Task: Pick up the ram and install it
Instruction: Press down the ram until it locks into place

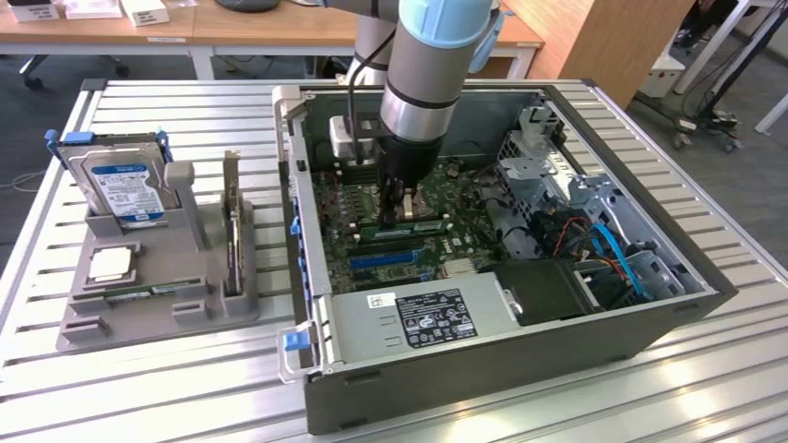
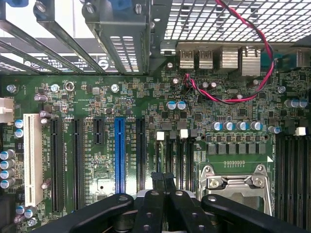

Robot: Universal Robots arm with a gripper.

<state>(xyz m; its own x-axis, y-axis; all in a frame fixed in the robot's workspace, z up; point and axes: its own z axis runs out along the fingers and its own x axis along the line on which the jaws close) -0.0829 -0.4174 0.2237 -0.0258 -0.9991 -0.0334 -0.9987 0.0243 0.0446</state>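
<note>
My gripper [image 1: 397, 218] is down inside the open computer case [image 1: 689, 305], just above the green motherboard [image 1: 369, 198]. Its two black fingers [image 2: 151, 204] are shut against each other, and I see nothing clamped between them. In the wrist view the gripper [image 2: 163, 178] hangs over the narrow memory slots [image 2: 179, 160] beside the metal processor socket [image 2: 235, 182]. A thin green stick, the ram [image 1: 146, 292], is in a memory slot at my fingertips; another lies flat in the grey holder [image 1: 161, 314] on the exterior view's left, well away from the gripper. I cannot tell whether the fingertips touch the board.
The holder also carries a blue-labelled silver hard drive [image 1: 124, 189], an upright expansion card [image 1: 232, 221] and a small square chip [image 1: 111, 265]. Inside the case are a power supply [image 1: 425, 318], drive cage [image 1: 555, 175], red and blue cables [image 1: 610, 245] and a blue slot [image 2: 119, 155].
</note>
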